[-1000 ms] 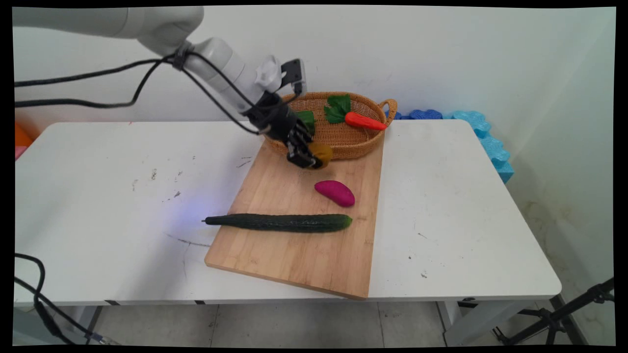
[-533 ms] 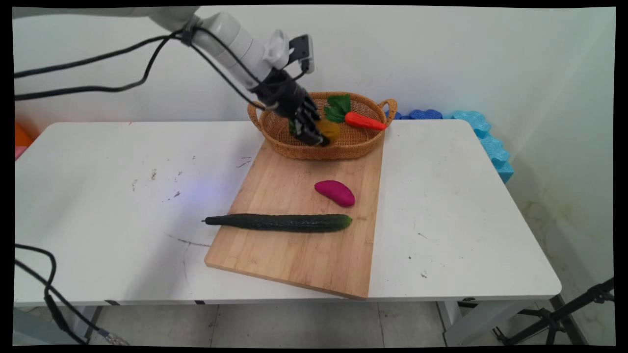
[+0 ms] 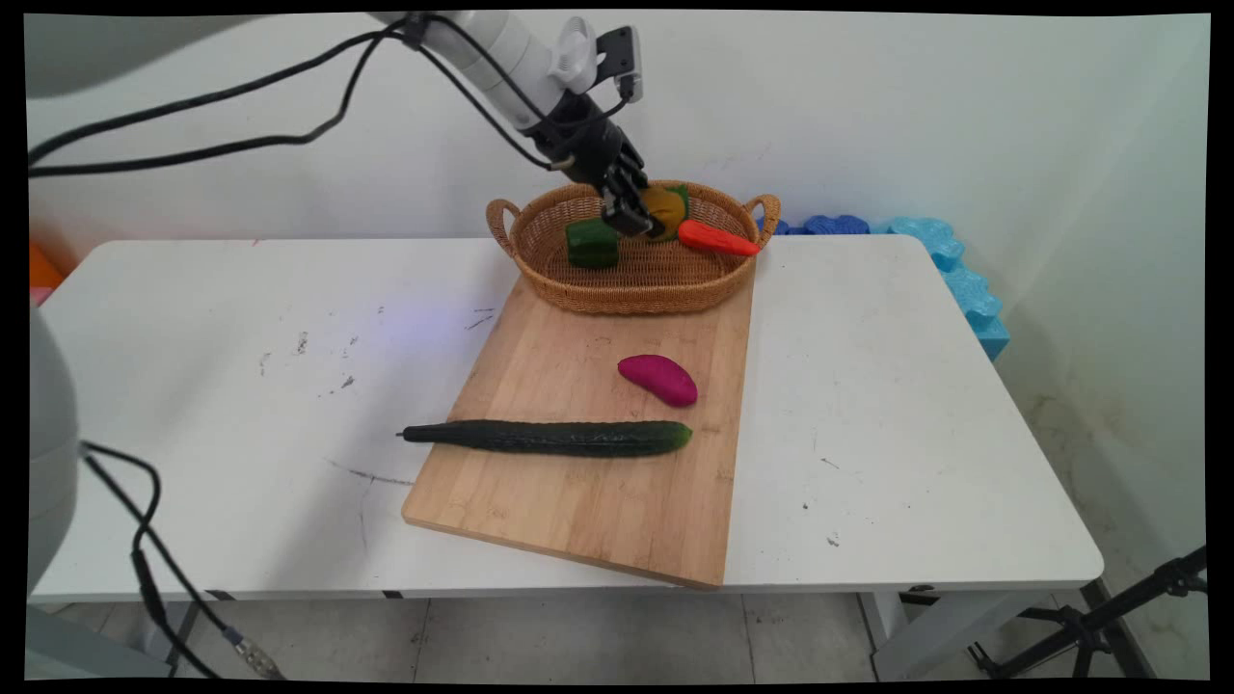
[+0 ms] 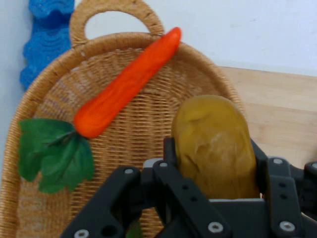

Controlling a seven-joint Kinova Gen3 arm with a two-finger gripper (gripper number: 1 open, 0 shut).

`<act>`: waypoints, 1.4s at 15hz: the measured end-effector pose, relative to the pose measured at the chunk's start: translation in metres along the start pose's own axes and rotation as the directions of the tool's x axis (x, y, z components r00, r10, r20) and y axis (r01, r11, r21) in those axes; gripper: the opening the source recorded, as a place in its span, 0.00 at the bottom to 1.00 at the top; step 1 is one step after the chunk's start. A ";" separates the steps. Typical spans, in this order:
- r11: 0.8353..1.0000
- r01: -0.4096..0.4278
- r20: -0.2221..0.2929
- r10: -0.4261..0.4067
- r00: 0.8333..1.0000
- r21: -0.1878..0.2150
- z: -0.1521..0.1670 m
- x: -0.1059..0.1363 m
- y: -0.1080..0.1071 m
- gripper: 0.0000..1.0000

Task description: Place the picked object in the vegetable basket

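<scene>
My gripper (image 3: 644, 218) is shut on a yellow-brown potato (image 3: 665, 204) (image 4: 214, 144) and holds it in the air over the wicker basket (image 3: 559, 280) (image 4: 143, 114) at the back of the table. In the basket a carrot (image 3: 715, 238) (image 4: 126, 84) with green leaves (image 4: 54, 156) lies close to the potato on its right. A green pepper (image 3: 592, 243) rests in the basket's left part. In the hand view the potato stands between the black fingers (image 4: 171, 153), above the basket's weave.
A wooden cutting board (image 3: 588, 492) lies in front of the basket. On it are a purple sweet potato (image 3: 657, 378) and a long dark cucumber (image 3: 549, 437) whose stem end juts over the board's left edge. Blue foam pieces (image 3: 950, 260) sit at the table's far right.
The gripper has risen from the board's far end and moved back and right with the potato, to a spot over the basket near the carrot. The green pepper has come into view.
</scene>
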 end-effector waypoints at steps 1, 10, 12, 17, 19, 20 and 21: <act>1.000 -0.003 0.002 0.003 1.000 0.004 0.005 0.000 -0.007 0.00; 1.000 0.002 0.036 -0.003 0.999 0.019 0.055 -0.011 -0.050 0.00; 1.000 0.007 0.044 -0.008 0.999 0.015 0.069 -0.016 -0.057 0.00; 1.000 0.017 0.055 -0.017 0.998 0.003 0.095 -0.028 -0.067 0.00; 1.000 0.022 0.057 -0.021 0.998 -0.005 0.105 -0.032 -0.070 0.00; 1.000 0.023 0.058 -0.023 0.998 -0.007 0.108 -0.034 -0.071 0.00; 1.000 0.025 0.058 -0.024 0.998 -0.009 0.111 -0.035 -0.072 0.00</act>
